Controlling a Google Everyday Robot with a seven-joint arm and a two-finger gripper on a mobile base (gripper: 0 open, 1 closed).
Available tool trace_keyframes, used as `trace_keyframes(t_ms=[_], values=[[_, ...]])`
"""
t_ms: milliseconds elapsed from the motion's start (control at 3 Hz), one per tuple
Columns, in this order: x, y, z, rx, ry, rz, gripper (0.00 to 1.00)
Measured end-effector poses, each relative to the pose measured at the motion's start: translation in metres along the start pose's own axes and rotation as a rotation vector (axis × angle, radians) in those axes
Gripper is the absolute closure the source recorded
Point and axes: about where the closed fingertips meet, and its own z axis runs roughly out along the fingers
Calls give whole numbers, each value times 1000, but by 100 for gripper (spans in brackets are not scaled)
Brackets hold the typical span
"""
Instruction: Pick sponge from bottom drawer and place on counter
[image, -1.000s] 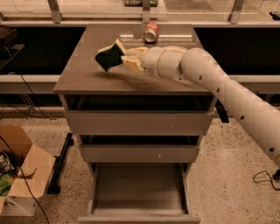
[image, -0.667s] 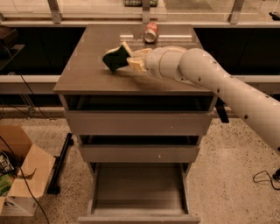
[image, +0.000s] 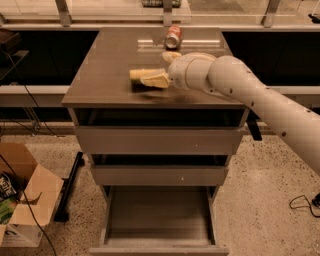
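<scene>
My gripper (image: 146, 78) is low over the middle of the glossy brown-grey counter (image: 107, 55), at the end of the white arm that reaches in from the right. The dark green sponge lies on the counter against the lower finger, its yellow side showing. A dark patch lies right under it, and I cannot tell whether that is part of the sponge or a shadow. The bottom drawer (image: 157, 247) is pulled out below, and the part of its pale floor that shows is bare.
A red soda can (image: 173, 37) lies on its side at the back of the counter. The two upper drawers stand slightly open. A cardboard box (image: 22, 200) sits on the floor at the left, and a black cable (image: 300, 202) lies at the right.
The gripper has opened and hardly moved. The sponge, plainly held up at its tip before, now lies on the counter with its yellow side showing.
</scene>
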Motion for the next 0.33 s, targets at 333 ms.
trace_keyframes(t_ms=[333], values=[[0,1,1,-2,-1,0,0]])
